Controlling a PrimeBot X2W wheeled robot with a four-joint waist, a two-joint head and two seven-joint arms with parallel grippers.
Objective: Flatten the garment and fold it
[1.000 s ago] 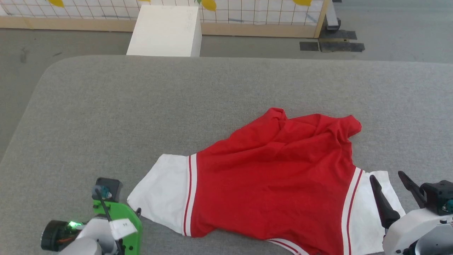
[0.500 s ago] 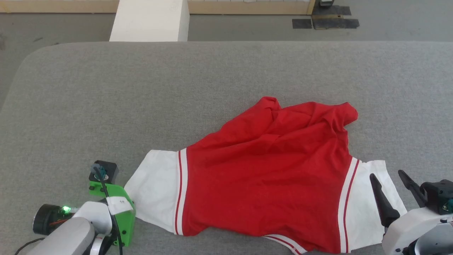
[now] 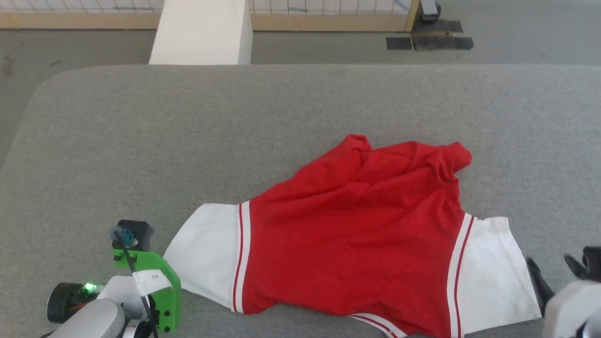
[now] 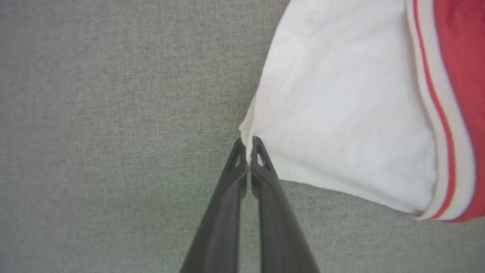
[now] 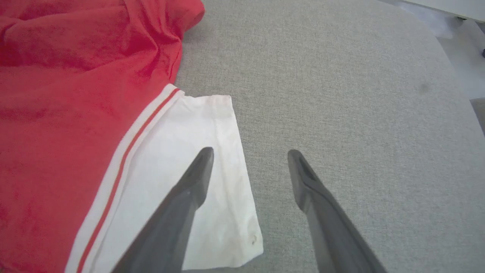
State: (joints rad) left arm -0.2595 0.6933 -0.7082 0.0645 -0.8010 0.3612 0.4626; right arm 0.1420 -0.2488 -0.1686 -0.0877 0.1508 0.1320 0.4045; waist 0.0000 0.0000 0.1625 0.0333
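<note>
Jersey (image 3: 352, 244) lies rumpled on the grey table (image 3: 188, 117). Left gripper (image 4: 248, 151) is pinched closed on the left sleeve (image 4: 341, 113) corner, presumably to pull it flat. Right gripper (image 5: 251, 152) hangs open over the right sleeve (image 5: 212, 113) edge.

The garment (image 3: 347, 253) is strong red in the body, and its two sleeves (image 3: 206, 253) are plain white. Between each sleeve and the body there is a trim (image 3: 243, 253) of white with a thin red stripe. The table (image 3: 188, 141) is light grey, with a fine woven pattern. The left gripper (image 4: 248, 141) and the right gripper (image 5: 251, 151) are dark grey. The bracket (image 3: 166, 291) on the left wrist is bright green. The box (image 3: 202, 33) is white, the floor (image 3: 328, 51) is grey, and the patches (image 3: 429, 43) on it are black.
</note>
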